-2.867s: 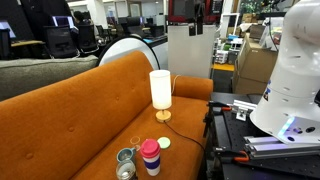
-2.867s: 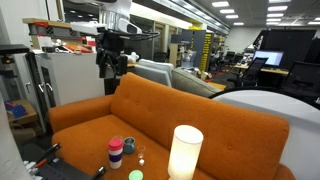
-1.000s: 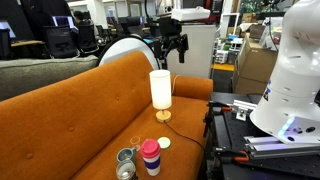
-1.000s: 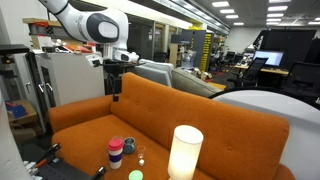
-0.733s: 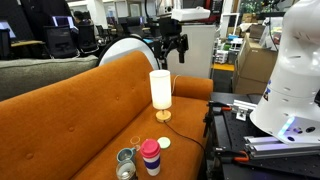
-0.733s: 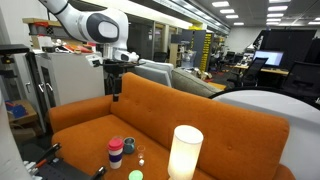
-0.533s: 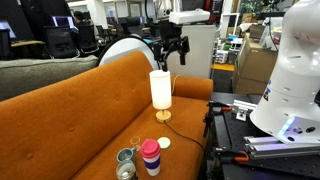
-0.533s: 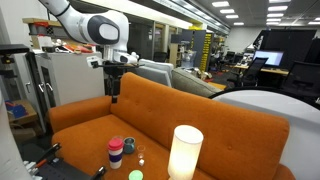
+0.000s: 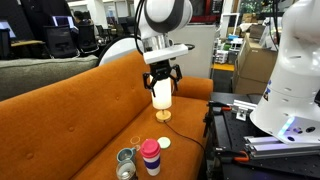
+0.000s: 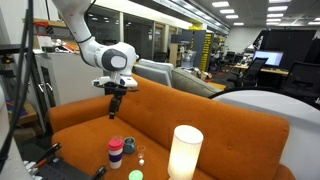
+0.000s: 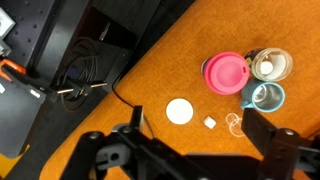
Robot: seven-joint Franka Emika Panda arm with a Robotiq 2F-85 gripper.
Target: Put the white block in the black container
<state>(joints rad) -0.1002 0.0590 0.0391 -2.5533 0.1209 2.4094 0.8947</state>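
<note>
The gripper (image 9: 162, 80) is descending high above the sofa (image 9: 70, 110), level with the lamp (image 9: 160, 90) in that exterior view. It is hanging well apart from the cluster of items on the seat cushion. The wrist view is showing its two fingers (image 11: 136, 132) spread wide with the white disc, the block and the clear ring showing on the cushion between them, so the pincer is standing open and carrying nothing. The block (image 11: 210, 122) is lying flat on the cushion, between a white disc (image 11: 180, 111) and a clear ring (image 11: 235, 122). It is sitting just short of the pink tumbler (image 11: 227, 73). It is small but visible in the second exterior view. The container (image 11: 270, 65) is standing upright beyond the tumbler, just beside a blue cup (image 11: 265, 97). It is probably the silvery cup nearest the seat edge in an exterior view (image 9: 124, 171), though the match is uncertain. The arm is judged to be on its way down while the wrist camera is taking in all items, and the approach step is not yet completed. The block is sitting close to the ring and the tumbler, so a wide jaw coming straight down is risking a knock against either. The soft cushion may also be letting the block tip under contact.
</note>
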